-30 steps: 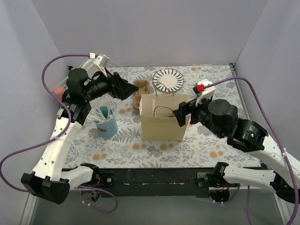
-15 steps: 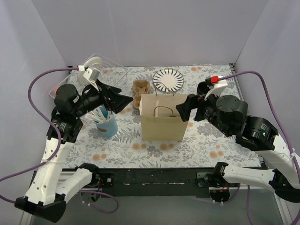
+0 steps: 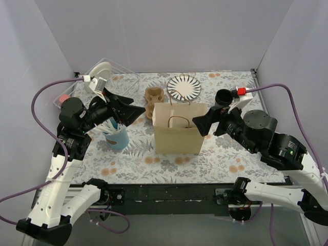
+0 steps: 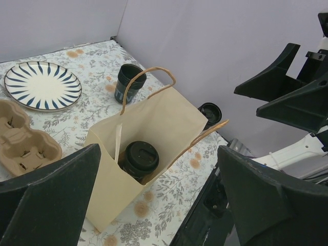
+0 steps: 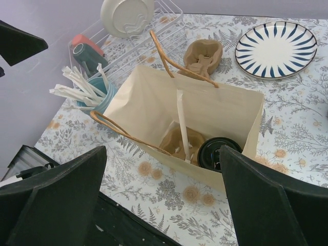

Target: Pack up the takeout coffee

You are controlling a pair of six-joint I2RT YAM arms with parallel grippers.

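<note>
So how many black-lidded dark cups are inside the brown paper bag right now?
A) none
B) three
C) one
C: both wrist views look down into the brown paper bag and show a single black-lidded cup at its bottom.

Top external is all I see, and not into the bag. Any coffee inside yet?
Observer: Yes. Right wrist shows one lidded cup upright in the bag.
Operator: Where's the other?
Observer: Left wrist shows a second cup, it seems, on the table past the bag, hidden under your right arm.
Operator: Anything else in the bag?
Observer: A pale strip stands beside the cup; what it is, I can't tell.
</note>
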